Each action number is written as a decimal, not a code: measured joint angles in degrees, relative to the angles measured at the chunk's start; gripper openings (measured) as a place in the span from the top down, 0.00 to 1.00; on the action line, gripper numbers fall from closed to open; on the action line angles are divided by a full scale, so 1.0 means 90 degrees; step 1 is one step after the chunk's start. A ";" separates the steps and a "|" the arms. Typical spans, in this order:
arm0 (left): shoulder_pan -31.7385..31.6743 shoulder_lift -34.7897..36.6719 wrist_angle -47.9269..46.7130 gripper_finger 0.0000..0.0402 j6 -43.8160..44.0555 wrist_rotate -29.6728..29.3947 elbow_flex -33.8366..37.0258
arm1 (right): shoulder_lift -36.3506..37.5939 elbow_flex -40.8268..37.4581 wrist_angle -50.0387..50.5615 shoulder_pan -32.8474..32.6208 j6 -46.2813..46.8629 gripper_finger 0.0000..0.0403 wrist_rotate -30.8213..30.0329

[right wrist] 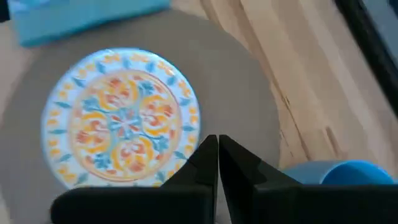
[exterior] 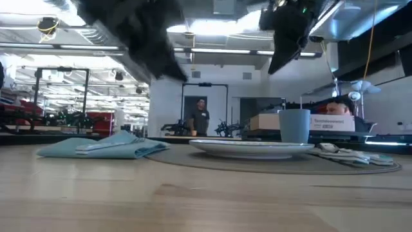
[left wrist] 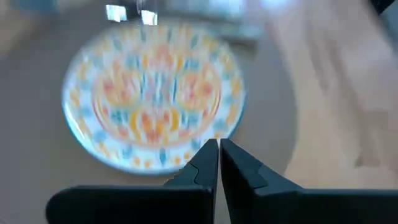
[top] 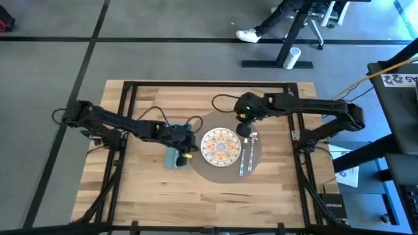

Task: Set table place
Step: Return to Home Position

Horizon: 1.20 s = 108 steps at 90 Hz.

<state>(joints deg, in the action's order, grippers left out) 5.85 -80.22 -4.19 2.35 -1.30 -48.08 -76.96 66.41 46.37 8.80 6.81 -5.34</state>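
At desk [top: 150, 189] centre: placemat [top: 225, 173] carries plate [top: 221, 145] | left jaws pressed together, empty, over napkin [top: 173, 158] | right jaws pressed together, empty, over placemat's far rim

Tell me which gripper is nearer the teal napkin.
Left. The left gripper hangs right beside the napkin, on its plate side. The right gripper is across the patterned plate, over the placemat's far part.

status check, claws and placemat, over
Left claw shut, empty, by plate. Right claw shut, empty, above placemat. Plate on placemat, no obstruction seen.
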 joint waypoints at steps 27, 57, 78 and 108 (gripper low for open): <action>0.0032 0.1962 -0.0635 1.00 -0.0104 -0.0213 0.0079 | 0.1193 -0.0244 0.0098 -0.0981 -0.0019 1.00 -0.0655; 0.0093 0.4388 -0.0837 1.00 0.0080 -0.0214 0.1255 | 0.2969 -0.1867 -0.0399 -0.1705 0.0550 1.00 -0.1126; -0.0023 0.5523 -0.0745 1.00 0.0178 -0.0210 0.2402 | 0.4181 -0.3427 -0.2104 -0.1731 0.0627 1.00 -0.0231; -0.0504 0.6572 0.0041 1.00 0.0054 0.0109 0.3553 | 0.4714 -0.4663 -0.4098 -0.1729 0.0647 1.00 0.0218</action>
<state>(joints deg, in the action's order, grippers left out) 1.31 -21.07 -3.82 2.83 -0.32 -16.11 -34.54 24.45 9.49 -6.76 12.64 -3.38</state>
